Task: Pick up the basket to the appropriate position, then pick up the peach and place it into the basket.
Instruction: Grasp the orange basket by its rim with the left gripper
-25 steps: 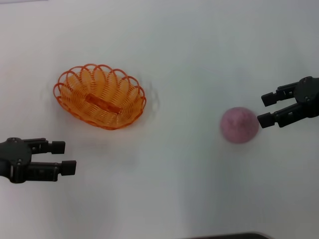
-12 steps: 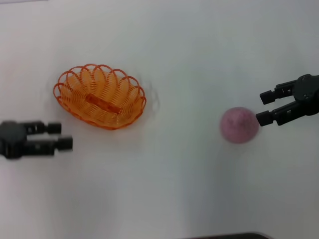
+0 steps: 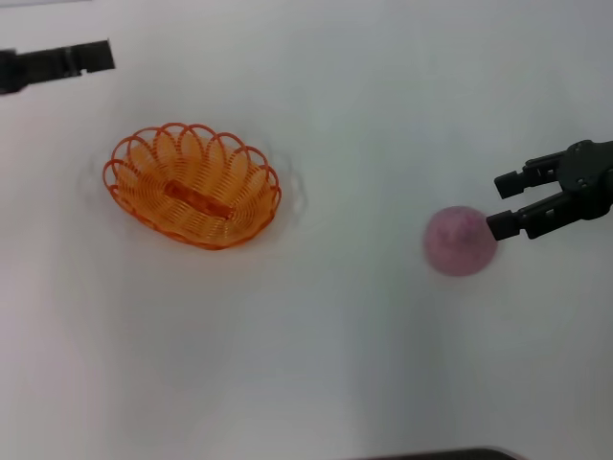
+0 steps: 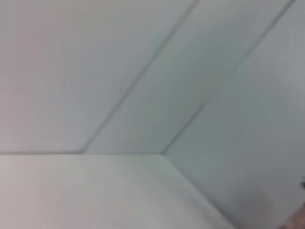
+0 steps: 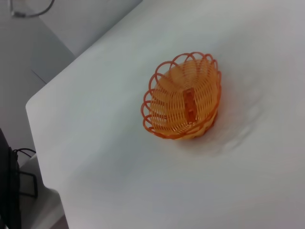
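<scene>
Looking down from my head camera, the empty basket [image 3: 192, 185] sits left on the white surface [image 3: 335, 364]; the peach [image 3: 461, 241] lies well right, my right gripper [image 3: 505, 204] spread beside it. My left gripper [image 3: 91, 56], far left, seems closed. My right wrist shows the basket only.

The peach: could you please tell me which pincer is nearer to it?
Right. The right pincer sits open just beside the peach, while the left pincer is far across the table, beyond the basket.
</scene>
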You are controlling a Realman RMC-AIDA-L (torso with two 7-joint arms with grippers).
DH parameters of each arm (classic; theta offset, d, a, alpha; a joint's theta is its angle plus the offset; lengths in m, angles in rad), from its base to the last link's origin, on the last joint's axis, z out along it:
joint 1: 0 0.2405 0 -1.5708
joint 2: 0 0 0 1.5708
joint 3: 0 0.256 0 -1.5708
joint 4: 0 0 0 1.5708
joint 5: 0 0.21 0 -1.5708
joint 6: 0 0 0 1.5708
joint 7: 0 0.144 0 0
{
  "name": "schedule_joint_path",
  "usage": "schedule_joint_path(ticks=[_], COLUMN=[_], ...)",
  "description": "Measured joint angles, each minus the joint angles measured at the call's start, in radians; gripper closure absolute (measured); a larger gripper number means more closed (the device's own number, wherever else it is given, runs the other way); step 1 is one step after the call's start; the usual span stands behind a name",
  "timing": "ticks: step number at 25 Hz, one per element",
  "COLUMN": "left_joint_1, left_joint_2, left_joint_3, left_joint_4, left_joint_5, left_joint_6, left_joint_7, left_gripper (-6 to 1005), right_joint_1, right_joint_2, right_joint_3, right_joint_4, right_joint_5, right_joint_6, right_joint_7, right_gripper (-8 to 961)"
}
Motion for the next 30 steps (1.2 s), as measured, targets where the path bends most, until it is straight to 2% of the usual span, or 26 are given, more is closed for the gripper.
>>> schedule_joint_path(ticks=[2, 3, 4, 7, 10, 14, 15, 18, 19, 23, 30], left_joint_1=[-0.018, -0.028, -0.028, -0.044, -0.088, -0.157, -0.194, -0.222, -0.246, -0.269, -0.287], left_joint_2=[0.006, 0.006, 0.006, 0.004, 0.012, 0.013, 0.007, -0.003, -0.019, -0.040, -0.044], left_joint_3=[0.070, 0.134, 0.134, 0.228, 0.312, 0.371, 0.383, 0.397, 0.429, 0.468, 0.537], left_joint_4=[0.050, 0.119, 0.119, 0.199, 0.216, 0.173, 0.140, 0.110, 0.073, 0.009, -0.088], left_joint_5=[0.021, 0.050, 0.050, 0.122, 0.249, 0.418, 0.497, 0.562, 0.632, 0.698, 0.722], left_joint_6=[-0.062, -0.136, -0.136, -0.228, -0.266, -0.271, -0.280, -0.300, -0.340, -0.403, -0.469], left_joint_7=[-0.066, -0.140, -0.140, -0.256, -0.362, -0.427, -0.441, -0.444, -0.449, -0.456, -0.457], left_gripper=[219, 221, 223, 229, 235, 243, 245, 251, 253, 261, 276], right_joint_1=[0.000, 0.000, 0.000, 0.003, 0.004, 0.005, 0.005, 0.008, 0.008, 0.009, 0.010], right_joint_2=[0.001, 0.002, 0.002, 0.002, 0.004, 0.004, 0.004, 0.005, 0.006, 0.009, 0.015], right_joint_3=[0.000, 0.000, 0.000, -0.001, -0.001, -0.007, -0.008, -0.009, -0.009, -0.012, -0.012], right_joint_4=[0.000, 0.000, 0.000, 0.000, 0.000, 0.000, 0.000, 0.000, 0.000, 0.000, 0.000], right_joint_5=[0.000, 0.000, 0.000, 0.000, 0.000, 0.000, 0.000, 0.000, 0.000, 0.000, -0.017], right_joint_6=[0.002, 0.004, 0.006, 0.008, 0.010, 0.019, 0.020, 0.022, 0.023, 0.025, 0.032], right_joint_7=[0.000, 0.000, 0.000, 0.000, 0.000, 0.001, 0.001, 0.001, 0.001, 0.002, 0.001], right_gripper=[-6, -6, -6, -6, -6, -5, -5, -5, -5, -5, -5])
